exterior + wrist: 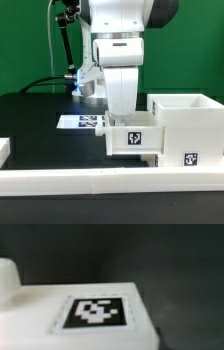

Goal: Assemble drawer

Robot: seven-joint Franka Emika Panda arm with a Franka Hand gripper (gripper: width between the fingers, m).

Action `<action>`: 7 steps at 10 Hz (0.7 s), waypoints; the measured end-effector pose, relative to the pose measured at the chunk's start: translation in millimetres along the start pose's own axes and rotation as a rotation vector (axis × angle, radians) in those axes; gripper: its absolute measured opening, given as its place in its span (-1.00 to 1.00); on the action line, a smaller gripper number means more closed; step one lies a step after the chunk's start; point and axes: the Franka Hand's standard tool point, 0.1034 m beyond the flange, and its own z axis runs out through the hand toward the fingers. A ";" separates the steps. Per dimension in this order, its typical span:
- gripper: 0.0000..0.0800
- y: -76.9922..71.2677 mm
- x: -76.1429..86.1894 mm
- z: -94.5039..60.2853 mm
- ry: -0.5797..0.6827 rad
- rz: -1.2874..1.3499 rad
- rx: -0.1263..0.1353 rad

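Note:
In the exterior view my gripper (122, 118) reaches down onto a small white tray (135, 140) with a black-and-white tag on its near face. It is shut on the tray's top edge and holds it just above the table, against the left side of the large white open casing (186, 125). The tray hides the fingertips. In the wrist view the tray's white face (40, 328) with its tag (95, 311) fills the lower left of the frame, and a rounded white part (8, 274) shows beside it. No fingers show there.
The long low white border rail (100, 181) runs along the front of the table. The marker board (82, 122) lies flat behind the tray. Another white piece (4, 149) sits at the exterior view's far left. The table is black.

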 end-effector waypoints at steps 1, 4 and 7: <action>-0.90 0.0 -0.2 0.0 0.000 0.000 0.000; -0.90 0.0 0.4 0.1 0.000 -0.012 -0.003; -0.90 5.1 2.8 -0.9 -0.009 -0.037 0.004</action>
